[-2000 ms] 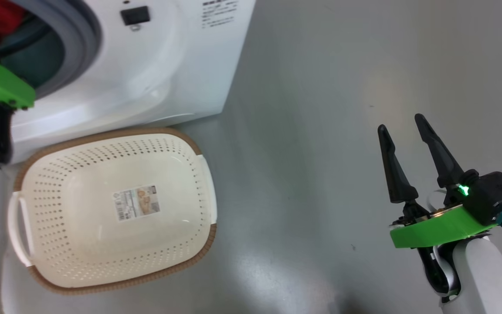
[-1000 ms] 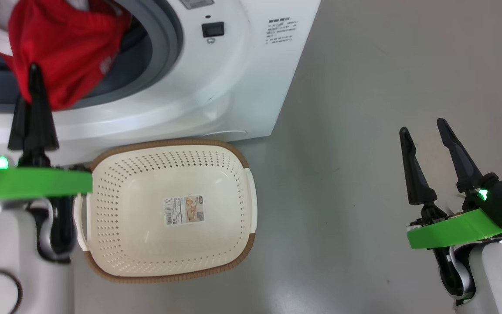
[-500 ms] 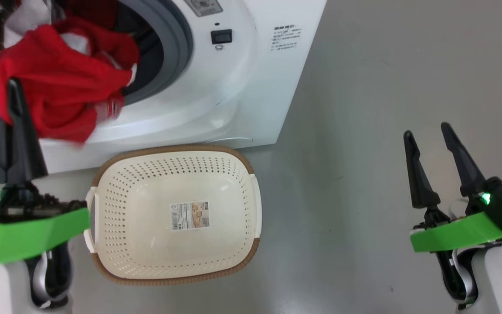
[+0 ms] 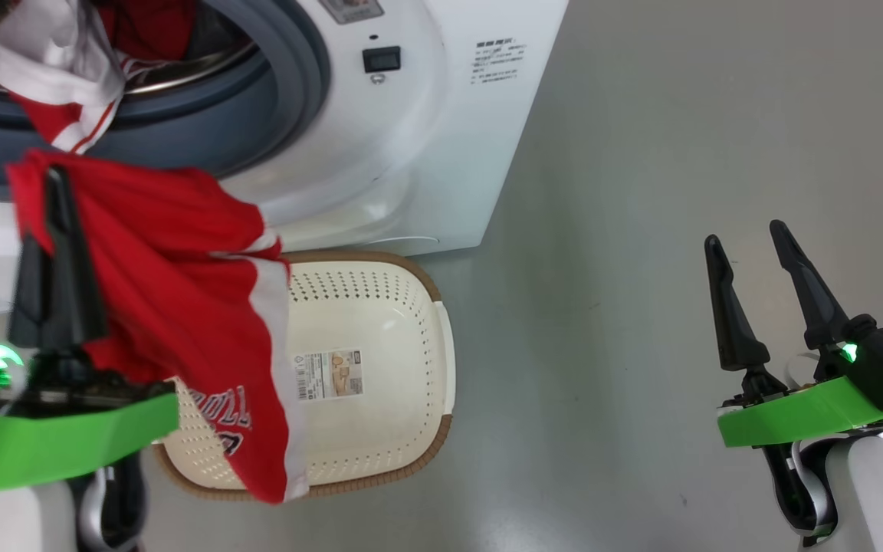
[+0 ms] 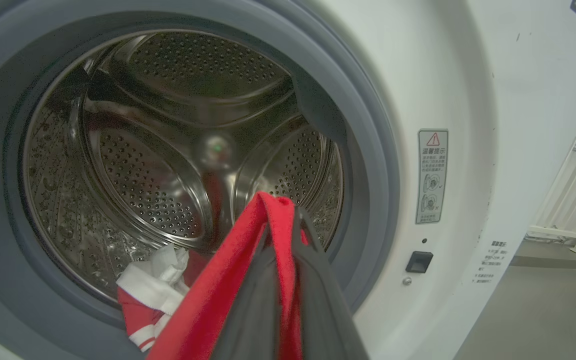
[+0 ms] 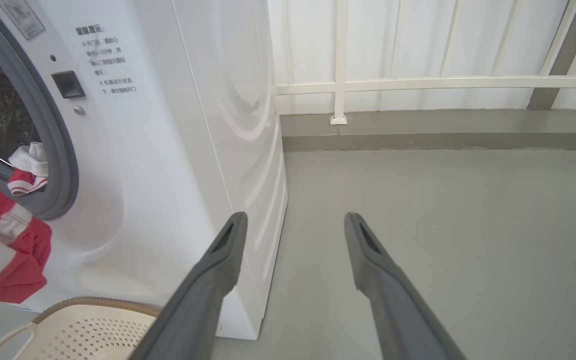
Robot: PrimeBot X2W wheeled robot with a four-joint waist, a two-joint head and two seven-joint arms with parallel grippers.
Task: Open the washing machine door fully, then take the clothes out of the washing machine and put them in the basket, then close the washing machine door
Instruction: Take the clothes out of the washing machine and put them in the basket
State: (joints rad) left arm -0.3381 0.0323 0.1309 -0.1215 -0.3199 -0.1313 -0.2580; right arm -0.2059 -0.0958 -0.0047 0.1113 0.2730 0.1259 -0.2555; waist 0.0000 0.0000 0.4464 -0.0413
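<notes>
red garment [image 4: 204, 330] hangs clamped in the left gripper [image 4: 54, 184] above the basket [image 4: 403, 322], not yet dropped; more clothes [image 5: 153, 280] lie at the washing machine's [image 4: 411, 138] mouth. right gripper [image 4: 744, 238] stands apart, empty. closing the door remains.

Two garments [image 4: 181, 307], one basket [image 4: 411, 337], one washer [image 4: 426, 138]

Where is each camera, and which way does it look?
Head view: on the head, looking down at the basket, washing machine and floor; left gripper shut on a red garment, right gripper open.
Left wrist view: on the left wrist, facing into the drum; its fingers pinch the red garment.
Right wrist view: on the right wrist, facing past the machine to a white railing; its fingers spread.
Both wrist views share the white-trimmed garment on the drum's lip.
</notes>
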